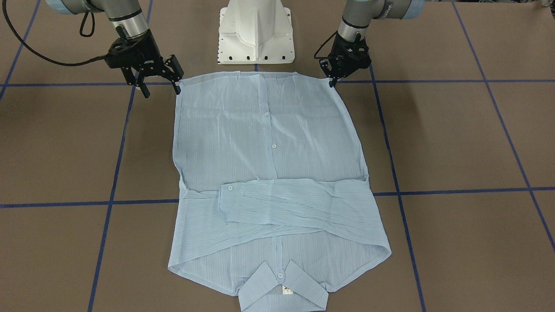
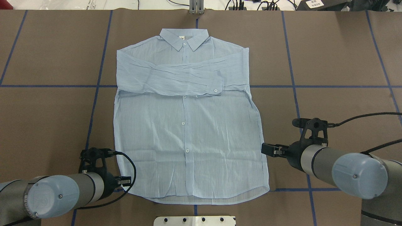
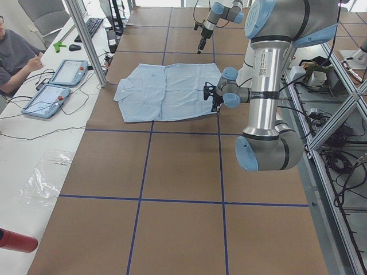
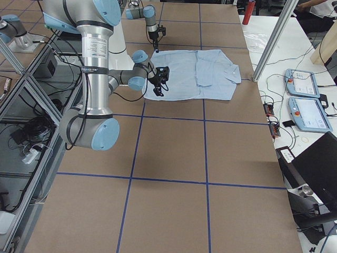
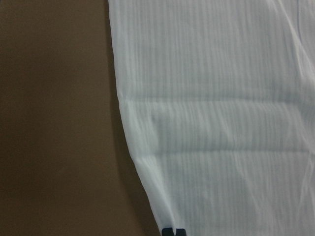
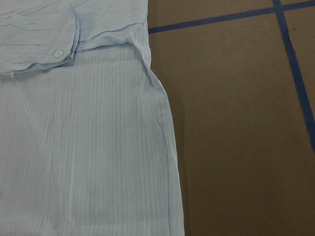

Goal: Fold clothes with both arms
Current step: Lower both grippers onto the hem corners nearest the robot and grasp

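The thin pale-blue striped collared shirt lies flat on the brown gridded surface just beyond the white pedestal base. Its long axis runs straight away from that base, hem nearest and collar farthest. The black right gripper hovers at one hem corner with jaws spread. The black left gripper is at the other corner, about equally near; its jaws are closed on the hem.

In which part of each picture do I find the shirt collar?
Front-facing: collar at bottom centre.
Overhead: collar at top centre.
Exterior left: collar at the left end of the shirt.
Exterior right: collar at the shirt's right end.
Left wrist: not in it.
Right wrist: not in it.
Landmark: the folded sleeves lie across the shirt next to the collar.
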`<state>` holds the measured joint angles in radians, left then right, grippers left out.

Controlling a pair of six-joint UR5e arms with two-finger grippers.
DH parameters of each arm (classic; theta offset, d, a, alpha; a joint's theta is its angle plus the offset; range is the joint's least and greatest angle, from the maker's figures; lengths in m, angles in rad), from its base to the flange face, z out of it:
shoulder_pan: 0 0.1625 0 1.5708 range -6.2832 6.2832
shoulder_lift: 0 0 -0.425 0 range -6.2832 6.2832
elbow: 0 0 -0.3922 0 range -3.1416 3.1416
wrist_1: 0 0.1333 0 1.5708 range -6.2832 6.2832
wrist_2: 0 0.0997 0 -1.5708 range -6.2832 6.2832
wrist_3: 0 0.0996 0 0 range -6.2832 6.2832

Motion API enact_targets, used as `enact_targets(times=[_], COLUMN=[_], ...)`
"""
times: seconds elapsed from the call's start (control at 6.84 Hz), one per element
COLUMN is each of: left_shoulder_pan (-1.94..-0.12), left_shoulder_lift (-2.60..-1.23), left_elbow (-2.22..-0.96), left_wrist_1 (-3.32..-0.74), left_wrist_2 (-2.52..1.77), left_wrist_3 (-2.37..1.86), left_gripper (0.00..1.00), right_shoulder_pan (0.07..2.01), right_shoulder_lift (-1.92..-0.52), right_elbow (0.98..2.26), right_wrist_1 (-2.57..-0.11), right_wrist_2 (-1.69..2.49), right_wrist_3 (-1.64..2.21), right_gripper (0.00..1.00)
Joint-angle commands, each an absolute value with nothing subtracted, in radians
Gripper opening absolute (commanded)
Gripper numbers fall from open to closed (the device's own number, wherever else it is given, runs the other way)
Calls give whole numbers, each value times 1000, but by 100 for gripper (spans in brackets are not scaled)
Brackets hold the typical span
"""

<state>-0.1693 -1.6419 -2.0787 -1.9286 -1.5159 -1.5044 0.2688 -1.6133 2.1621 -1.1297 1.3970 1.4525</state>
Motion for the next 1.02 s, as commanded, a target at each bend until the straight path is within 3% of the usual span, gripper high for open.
enact_targets(times=[0.0,0.29,0.88], left_shoulder_pan=[-167,-167,-166], left_shoulder_lift=[-1649,-1646,-1640], left_elbow=[-2086,-2109,-2111], left_wrist_1=[-1931,-1933,-1933], left_wrist_2=[-1508,-1450,-1401], left_wrist_3=[-1506,-1506,-1506], left_gripper=[0,0,0], right_shoulder_pan=[171,100,-21], right_shoulder_lift=[-1626,-1628,-1617], right_elbow=[2126,2105,2098], right_wrist_1=[-1124,-1127,-1218], right_wrist_2=[1283,1216,1094], right_wrist_3=[1561,1577,1657], right_gripper=[93,71,61])
